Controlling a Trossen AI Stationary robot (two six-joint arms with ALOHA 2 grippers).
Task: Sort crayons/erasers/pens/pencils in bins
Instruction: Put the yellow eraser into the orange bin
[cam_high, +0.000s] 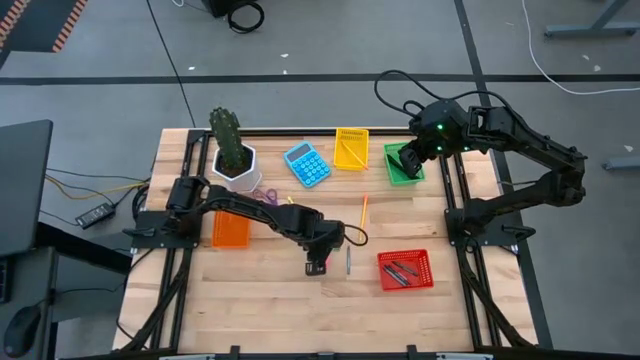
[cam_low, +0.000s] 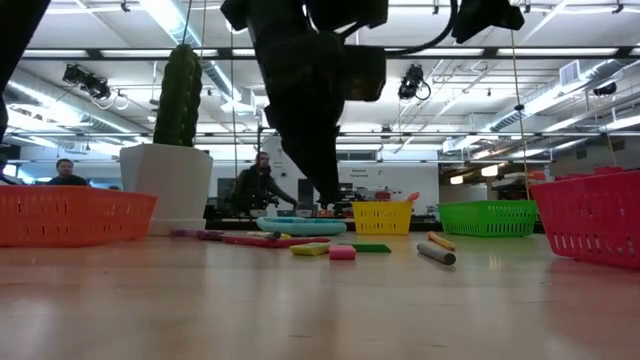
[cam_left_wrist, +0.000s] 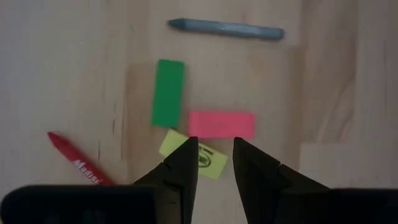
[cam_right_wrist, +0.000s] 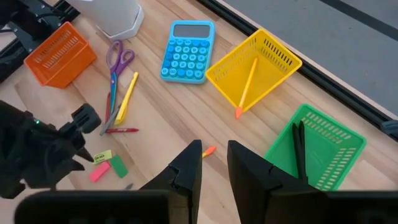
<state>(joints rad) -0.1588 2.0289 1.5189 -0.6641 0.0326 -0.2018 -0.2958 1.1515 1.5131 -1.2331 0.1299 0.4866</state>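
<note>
Pink eraser (cam_left_wrist: 221, 124), a flat matte block, lies just beyond the left gripper (cam_left_wrist: 214, 151), whose dark tapered fingers stand narrowly apart and hold nothing.

Beside the pink block lie a green eraser (cam_left_wrist: 168, 93) and a yellow eraser (cam_left_wrist: 198, 155) with a printed label, all three close together on the pale wooden desk (cam_high: 270, 300) toward its middle; a grey crayon (cam_left_wrist: 227, 28) and a paper-wrapped red crayon (cam_left_wrist: 73, 162) lie near them. Over the far right corner the right gripper (cam_right_wrist: 213, 157) hangs with its fingers slightly parted and empty, above the green mesh bin (cam_right_wrist: 320, 152), which holds two dark pens (cam_right_wrist: 298, 148). One slim orange pencil (cam_right_wrist: 246, 85) lies in the yellow mesh bin (cam_right_wrist: 273, 56) at the far edge; the red bin (cam_high: 405, 269) holding dark sticks sits near the right edge, the orange bin (cam_high: 230, 229) toward the left edge.
</note>
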